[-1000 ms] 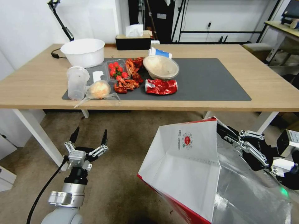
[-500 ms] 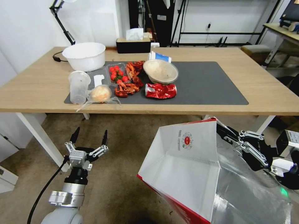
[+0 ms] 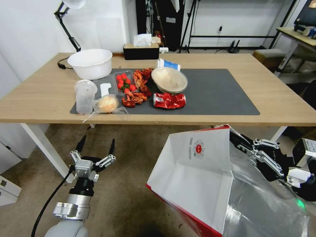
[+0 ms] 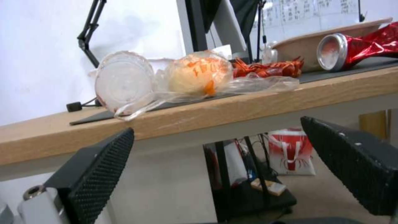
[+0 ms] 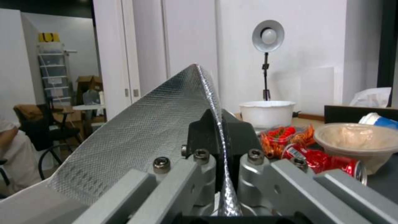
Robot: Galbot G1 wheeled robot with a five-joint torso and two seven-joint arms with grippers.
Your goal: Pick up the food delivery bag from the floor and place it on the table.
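The food delivery bag (image 3: 200, 177), white with a red bottom edge and a small round red logo, hangs tilted in the air at the lower right of the head view, below the table's front edge. My right gripper (image 3: 237, 141) is shut on the bag's rim; the right wrist view shows its fingers (image 5: 207, 130) clamped on the silver foil lining (image 5: 149, 140). My left gripper (image 3: 95, 144) is open and holds nothing, just below tabletop height in front of the table (image 3: 279, 98). Its black pads (image 4: 99, 174) frame the table's edge.
On the dark grey mat (image 3: 217, 92) lie a crushed red can (image 3: 169, 100), a lidded bowl (image 3: 169, 79), crayfish (image 3: 135, 97), cherry tomatoes (image 3: 124, 81), a bagged bun (image 3: 107, 103) and a plastic cup (image 3: 85, 96). A white bowl (image 3: 90, 63) and tissue box (image 3: 142, 51) stand behind. The mat's right half is bare.
The whole head view has shifted: the table sits lower in the picture, so the camera moved. The bag and both grippers keep their places in the picture.
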